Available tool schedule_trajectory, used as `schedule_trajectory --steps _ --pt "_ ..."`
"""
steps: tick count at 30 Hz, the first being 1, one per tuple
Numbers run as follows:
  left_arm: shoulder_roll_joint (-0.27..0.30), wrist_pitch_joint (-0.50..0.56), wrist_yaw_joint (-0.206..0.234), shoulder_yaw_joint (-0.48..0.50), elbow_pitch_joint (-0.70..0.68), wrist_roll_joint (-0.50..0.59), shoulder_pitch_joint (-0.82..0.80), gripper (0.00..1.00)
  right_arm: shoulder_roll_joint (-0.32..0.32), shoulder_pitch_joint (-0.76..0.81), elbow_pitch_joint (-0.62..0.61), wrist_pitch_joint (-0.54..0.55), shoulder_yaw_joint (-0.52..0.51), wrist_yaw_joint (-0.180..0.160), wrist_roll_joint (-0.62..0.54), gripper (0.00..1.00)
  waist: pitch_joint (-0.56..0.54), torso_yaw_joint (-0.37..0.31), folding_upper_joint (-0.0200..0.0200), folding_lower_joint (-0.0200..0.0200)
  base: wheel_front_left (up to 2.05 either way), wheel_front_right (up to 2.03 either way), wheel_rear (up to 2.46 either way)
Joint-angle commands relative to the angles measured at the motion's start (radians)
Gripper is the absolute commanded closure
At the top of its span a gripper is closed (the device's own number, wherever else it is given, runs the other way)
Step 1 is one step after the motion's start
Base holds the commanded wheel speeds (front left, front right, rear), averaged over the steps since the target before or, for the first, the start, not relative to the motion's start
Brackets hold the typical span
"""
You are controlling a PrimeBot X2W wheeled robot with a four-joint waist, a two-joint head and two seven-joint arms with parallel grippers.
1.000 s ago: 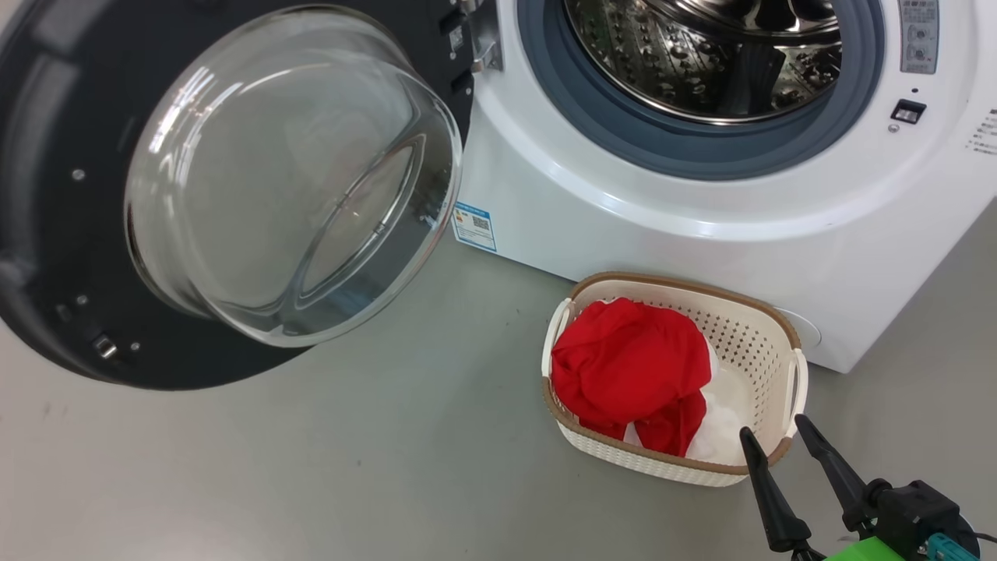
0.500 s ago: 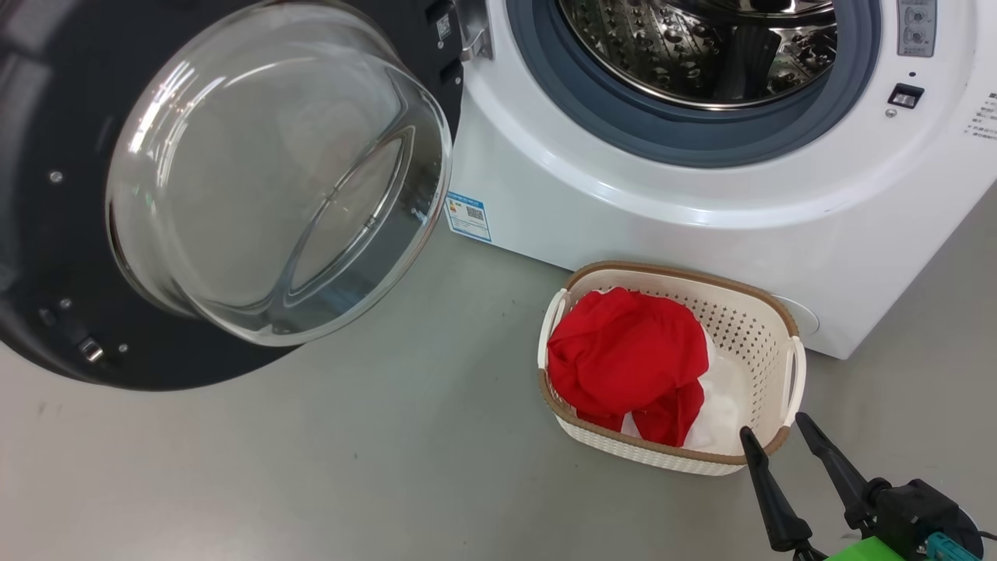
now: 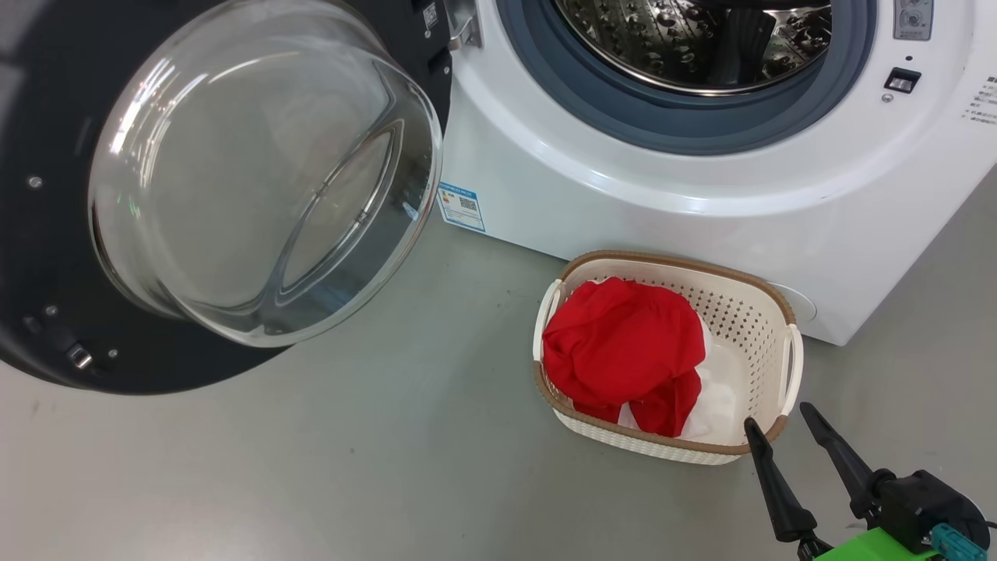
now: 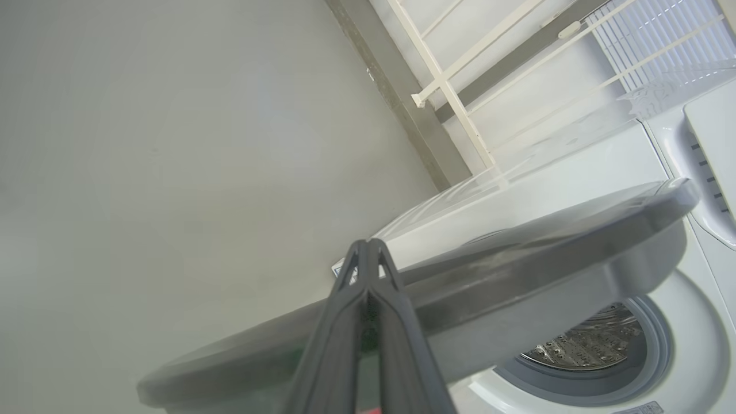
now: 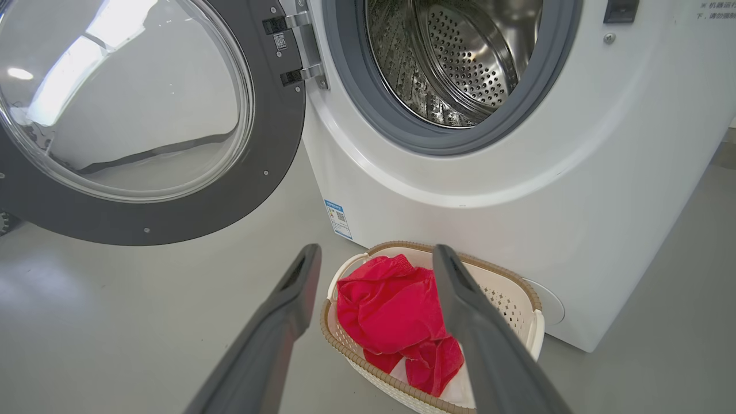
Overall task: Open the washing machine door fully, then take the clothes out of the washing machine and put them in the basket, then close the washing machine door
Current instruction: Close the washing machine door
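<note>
The washing machine door (image 3: 257,171) stands swung wide open at the left, its glass bowl facing me. The washing machine (image 3: 662,202) shows its steel drum (image 3: 701,39) with no fabric in sight. On the floor in front, the basket (image 3: 748,327) holds the red and white clothes (image 3: 623,343). My right gripper (image 3: 777,417) hangs open and empty just off the basket's near right corner. From its wrist, the right gripper (image 5: 376,253) frames the clothes (image 5: 391,305). My left gripper (image 4: 368,247) is shut and empty, pointing at the door's rim (image 4: 517,270) seen edge-on; contact cannot be told.
Grey floor (image 3: 389,452) lies open between the door and the basket. A small blue label (image 3: 461,206) sits on the machine's lower left corner. A white rail frame (image 4: 454,86) stands beyond the machine.
The head camera has shifted, so the whole scene sits slightly higher and further left. Door, basket and clothes have not moved. The right gripper stays open.
</note>
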Motion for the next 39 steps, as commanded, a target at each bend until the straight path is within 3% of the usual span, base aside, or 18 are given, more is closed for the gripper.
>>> schedule_trajectory --steps 1,21,39 --pt "0.060 0.034 -0.006 -0.005 -0.054 -0.020 0.000 1.00 -0.013 -0.028 -0.025 -0.006 0.024 0.000 0.000 0.00 0.000 -0.001 0.0000 0.0000 0.00 0.00 0.00" --pt "0.035 0.276 -0.007 -0.077 -0.389 -0.211 0.195 1.00 -0.004 -0.024 -0.024 -0.006 0.019 0.000 -0.002 0.00 -0.025 -0.008 0.0000 0.0000 0.00 0.00 0.00" --pt "0.047 0.420 -0.007 -0.179 -0.658 -0.368 0.312 1.00 0.009 -0.019 -0.028 -0.006 0.011 0.000 -0.005 0.00 -0.047 -0.046 0.0000 0.0000 0.00 0.00 0.00"
